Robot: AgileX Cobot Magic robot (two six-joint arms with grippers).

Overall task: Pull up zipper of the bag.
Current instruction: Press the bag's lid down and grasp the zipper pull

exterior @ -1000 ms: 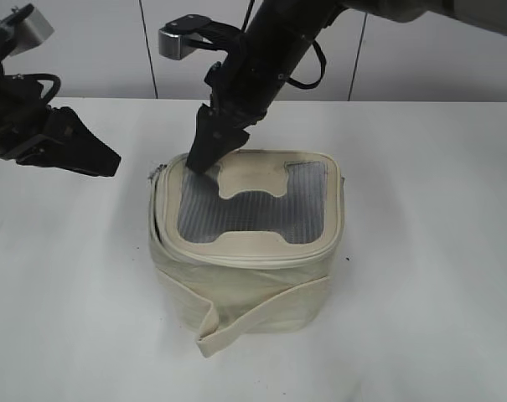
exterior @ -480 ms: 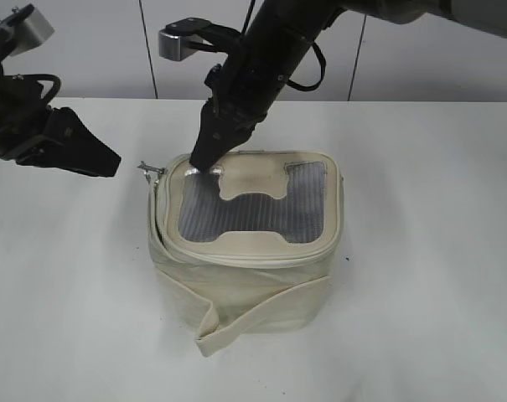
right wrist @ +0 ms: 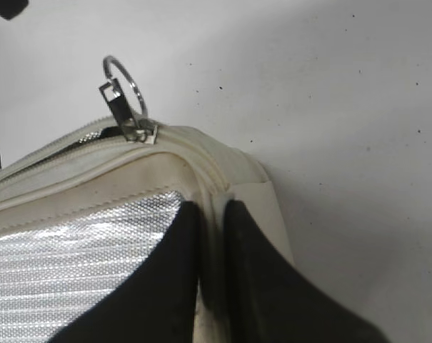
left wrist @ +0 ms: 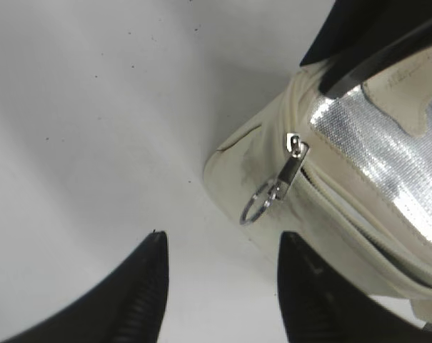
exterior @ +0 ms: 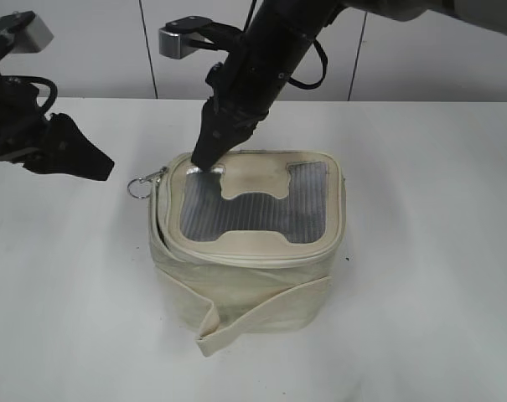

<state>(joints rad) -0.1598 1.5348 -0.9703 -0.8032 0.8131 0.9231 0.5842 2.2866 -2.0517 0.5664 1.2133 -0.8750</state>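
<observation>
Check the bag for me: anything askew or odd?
The bag's strap hangs loose across the front, one end drooping. The zipper gapes by the ring pull. The right gripper presses the lid corner.

— Can you read anything from where you are: a label, a brand, a number?

— Nothing. From all three views I find no lettering, no logo and no digits on anything before me.

— Not even a small mark?

— None that I can make out.
</observation>
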